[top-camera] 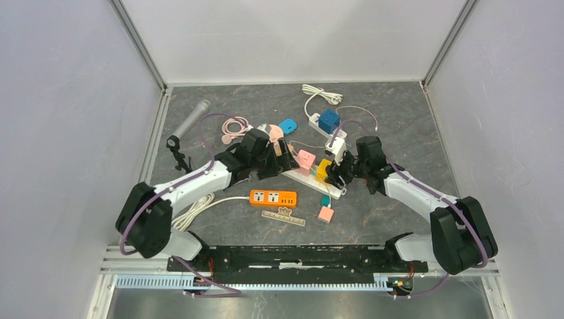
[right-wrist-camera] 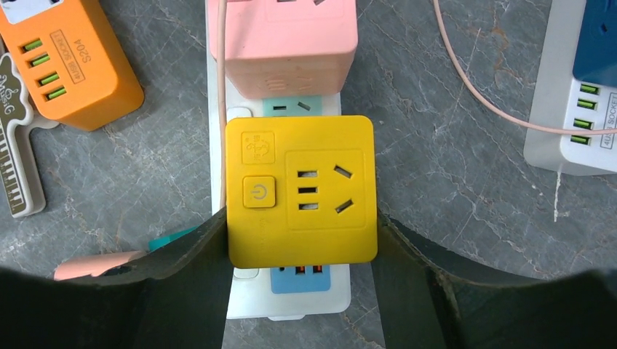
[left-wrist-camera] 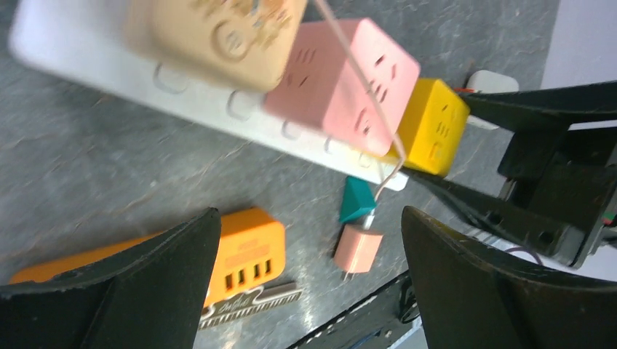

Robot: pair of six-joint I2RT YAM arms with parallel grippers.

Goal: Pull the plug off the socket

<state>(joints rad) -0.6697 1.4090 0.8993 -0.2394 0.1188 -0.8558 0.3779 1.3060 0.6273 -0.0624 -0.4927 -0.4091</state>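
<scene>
A white power strip [top-camera: 336, 191] lies at mid-table and carries a beige plug [left-wrist-camera: 218, 36], a pink cube adapter [top-camera: 306, 161] and a yellow cube plug [top-camera: 324, 169]. In the right wrist view the yellow plug [right-wrist-camera: 301, 190] sits over the strip [right-wrist-camera: 247, 298]. My right gripper [right-wrist-camera: 301, 240] is opening around it, one finger against each side. My left gripper [left-wrist-camera: 309, 247] is open and empty. It hovers over the strip's other end [left-wrist-camera: 182, 94], with the pink adapter [left-wrist-camera: 342, 80] and the yellow plug [left-wrist-camera: 433, 125] ahead of it.
An orange power strip [top-camera: 273, 197], a ruler [top-camera: 282, 216], a teal plug [top-camera: 325, 200] and a pink charger [top-camera: 325, 213] lie near the front. A second white strip with a blue cube [top-camera: 328, 120], a microphone [top-camera: 193, 119] and a coiled pink cable [top-camera: 234, 126] lie behind.
</scene>
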